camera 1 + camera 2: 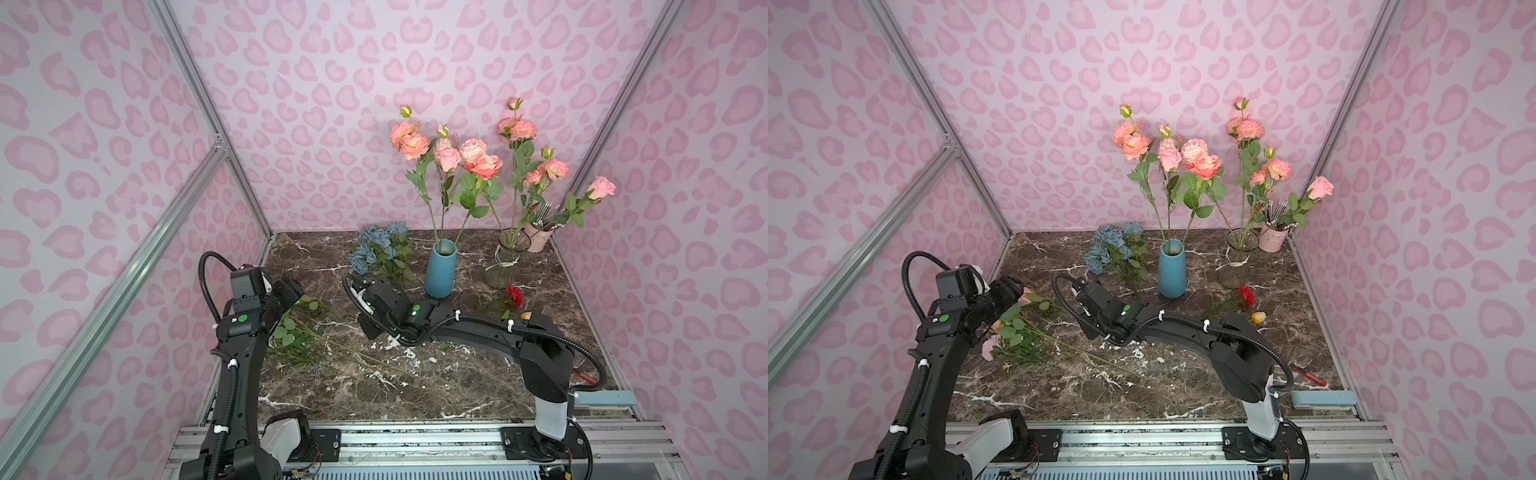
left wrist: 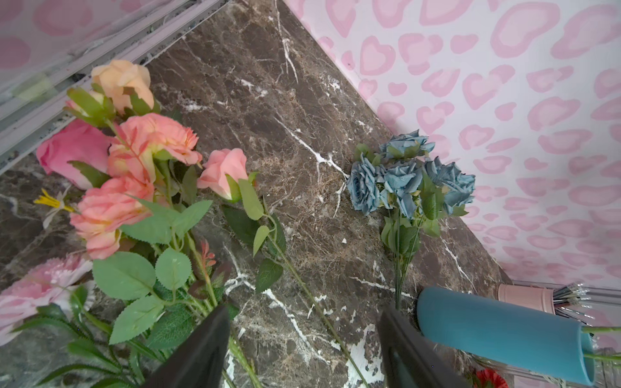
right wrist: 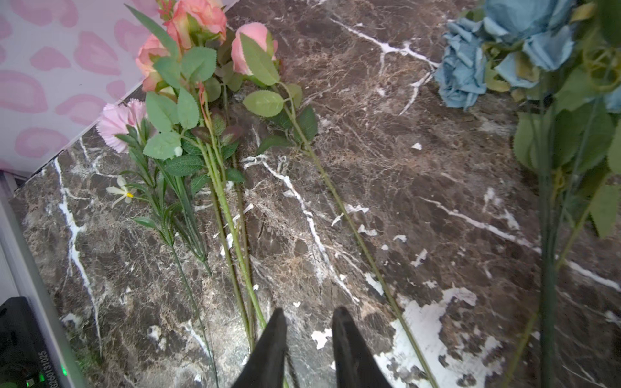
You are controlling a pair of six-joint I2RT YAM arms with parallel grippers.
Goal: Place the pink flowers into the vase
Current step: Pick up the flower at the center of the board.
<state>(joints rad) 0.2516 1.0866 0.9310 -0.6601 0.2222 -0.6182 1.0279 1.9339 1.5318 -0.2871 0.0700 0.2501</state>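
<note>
A bundle of pink flowers (image 1: 1017,332) lies flat on the tabletop (image 1: 1183,386) at its left side, blooms toward the left wall and stems running toward the middle. One rose (image 2: 223,171) lies just beside the bundle, apart from it. More pink flowers stand upright in the blue vase (image 1: 440,270) and in the glass vase (image 1: 505,266), both near the back wall.

The left gripper (image 2: 304,314) hangs over the bundle's leafy part with its jaws wide apart and nothing held. In the left wrist view the single rose's stem runs across the tabletop through the gap between the fingers (image 2: 208,349), and the bundle's leaves sit against one of them.

The right gripper (image 3: 309,312) is well above the tabletop near the stem ends, its jaws only narrowly parted with bare marble showing in the gap. The bundle's stems reach one finger (image 3: 272,346); I cannot tell whether they touch it.

A blue bunch (image 1: 380,249) lies left of the blue vase. A red bloom (image 1: 515,295) lies in front of the glass vase, with a yellow tulip (image 1: 1258,318) near it. A pink cup (image 1: 538,239) stands in the back right corner.
</note>
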